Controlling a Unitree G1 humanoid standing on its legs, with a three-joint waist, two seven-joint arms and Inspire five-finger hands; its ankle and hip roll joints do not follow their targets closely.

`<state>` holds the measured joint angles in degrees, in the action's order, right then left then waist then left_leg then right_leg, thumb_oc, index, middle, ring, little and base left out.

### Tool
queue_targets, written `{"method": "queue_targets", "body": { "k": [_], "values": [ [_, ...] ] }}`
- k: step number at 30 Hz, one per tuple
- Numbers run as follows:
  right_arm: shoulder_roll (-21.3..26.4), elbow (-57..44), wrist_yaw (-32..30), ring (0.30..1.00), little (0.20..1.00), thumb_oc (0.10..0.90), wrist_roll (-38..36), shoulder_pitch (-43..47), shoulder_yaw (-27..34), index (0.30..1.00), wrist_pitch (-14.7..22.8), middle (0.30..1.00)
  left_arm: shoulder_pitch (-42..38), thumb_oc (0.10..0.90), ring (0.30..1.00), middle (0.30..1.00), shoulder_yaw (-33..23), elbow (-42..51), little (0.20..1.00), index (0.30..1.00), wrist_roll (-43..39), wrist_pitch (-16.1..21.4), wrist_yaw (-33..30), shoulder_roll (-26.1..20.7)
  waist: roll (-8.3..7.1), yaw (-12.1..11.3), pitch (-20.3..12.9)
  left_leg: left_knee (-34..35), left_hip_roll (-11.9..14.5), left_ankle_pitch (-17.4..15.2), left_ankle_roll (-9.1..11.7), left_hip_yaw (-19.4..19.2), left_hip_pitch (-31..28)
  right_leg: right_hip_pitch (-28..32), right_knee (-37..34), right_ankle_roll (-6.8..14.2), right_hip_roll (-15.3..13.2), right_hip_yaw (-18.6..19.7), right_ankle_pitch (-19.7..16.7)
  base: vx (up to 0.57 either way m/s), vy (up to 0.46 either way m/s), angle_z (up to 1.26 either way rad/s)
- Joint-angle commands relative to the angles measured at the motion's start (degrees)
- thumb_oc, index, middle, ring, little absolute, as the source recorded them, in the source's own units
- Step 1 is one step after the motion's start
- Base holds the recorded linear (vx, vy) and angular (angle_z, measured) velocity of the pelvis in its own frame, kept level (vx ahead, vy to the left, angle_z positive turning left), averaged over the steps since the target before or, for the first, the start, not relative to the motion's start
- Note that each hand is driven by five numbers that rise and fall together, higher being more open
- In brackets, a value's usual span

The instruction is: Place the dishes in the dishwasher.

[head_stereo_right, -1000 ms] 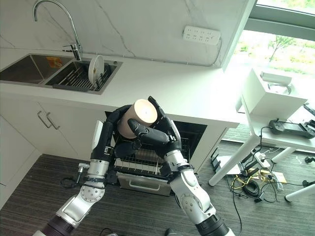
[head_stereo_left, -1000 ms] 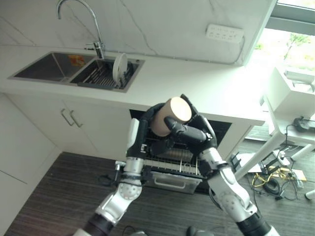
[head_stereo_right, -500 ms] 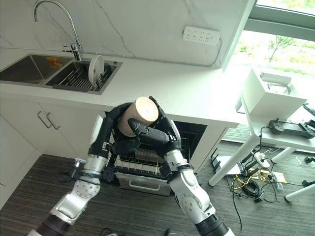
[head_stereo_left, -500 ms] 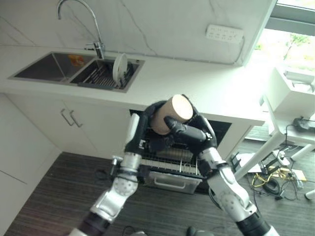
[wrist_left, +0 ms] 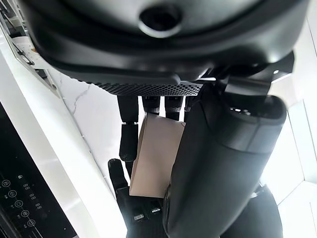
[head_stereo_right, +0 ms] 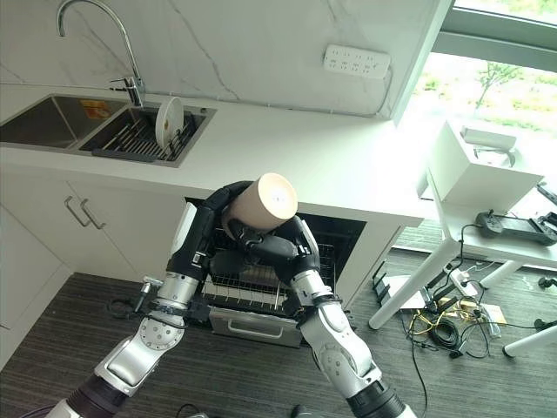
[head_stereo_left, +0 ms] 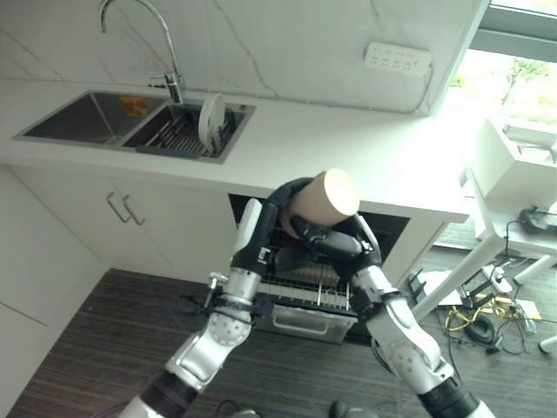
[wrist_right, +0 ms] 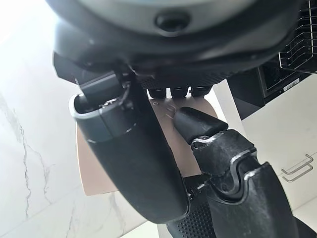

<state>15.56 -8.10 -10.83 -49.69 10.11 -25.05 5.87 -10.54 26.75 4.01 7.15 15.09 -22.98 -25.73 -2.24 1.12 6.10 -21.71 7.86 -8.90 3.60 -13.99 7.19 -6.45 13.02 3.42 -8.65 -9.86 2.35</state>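
A beige cup (head_stereo_left: 320,200) hangs tilted in the air, its flat base turned up towards me, above the open dishwasher's wire rack (head_stereo_left: 306,286). My left hand (head_stereo_left: 285,198) reaches in from the lower left and curls round the cup's left side. In the left wrist view its fingers (wrist_left: 127,134) and thumb clasp the cup (wrist_left: 154,157). From below and to the right, my right hand (head_stereo_left: 338,249) reaches open round the same cup. Its thumb (wrist_right: 130,159) lies over the cup (wrist_right: 93,171). A white plate (head_stereo_left: 210,117) stands upright in the sink's drying rack.
The dishwasher sits under the white counter (head_stereo_left: 365,165), with its rack pulled out over the dark wood floor. A double sink (head_stereo_left: 96,117) and a faucet (head_stereo_left: 139,17) are at the far left. At the right stands a white table (head_stereo_left: 513,235), with cables on the floor beneath it.
The cup has moved to the right and a little up, still in my left hand. My left forearm has swung right beneath it. The right hand now sits lower under the cup.
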Motion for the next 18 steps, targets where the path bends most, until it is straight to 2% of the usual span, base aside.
{"method": "queue_targets", "body": {
  "k": [1,8,18],
  "values": [
    [-4.91,-5.06,2.09,0.9,0.9,0.8,0.85,9.93,1.45,0.9,6.39,0.9,-7.67,0.4,0.3,0.3,4.54,3.75,0.3,0.3,-0.08,5.34,2.52,1.7,0.31,-1.24,-2.41,4.52,1.55,-2.01,0.41,3.91,-3.53,1.67,4.16,6.44,-5.06,-0.93,3.43,0.0,0.0,0.0],
    [-4.81,-5.93,0.79,0.9,0.9,0.8,1.2,10.27,2.18,0.9,7.31,0.9,-7.39,0.4,0.3,0.3,5.08,3.43,0.3,0.3,-0.05,4.94,2.99,1.68,0.37,-1.13,-2.67,4.52,1.53,-2.09,0.43,3.87,-3.62,1.71,4.16,6.34,-4.96,-0.87,3.52,0.0,0.0,0.0],
    [-4.25,-6.81,0.45,0.9,0.9,0.8,0.98,11.12,4.73,0.9,9.06,0.9,-7.0,0.4,0.3,0.3,6.93,-1.9,0.3,0.3,1.43,7.57,1.25,2.8,0.2,-0.68,-2.84,4.52,1.89,-2.16,0.53,3.57,-3.7,1.67,4.16,6.13,-4.66,-0.63,3.65,0.0,0.0,0.0]
  ]
}}
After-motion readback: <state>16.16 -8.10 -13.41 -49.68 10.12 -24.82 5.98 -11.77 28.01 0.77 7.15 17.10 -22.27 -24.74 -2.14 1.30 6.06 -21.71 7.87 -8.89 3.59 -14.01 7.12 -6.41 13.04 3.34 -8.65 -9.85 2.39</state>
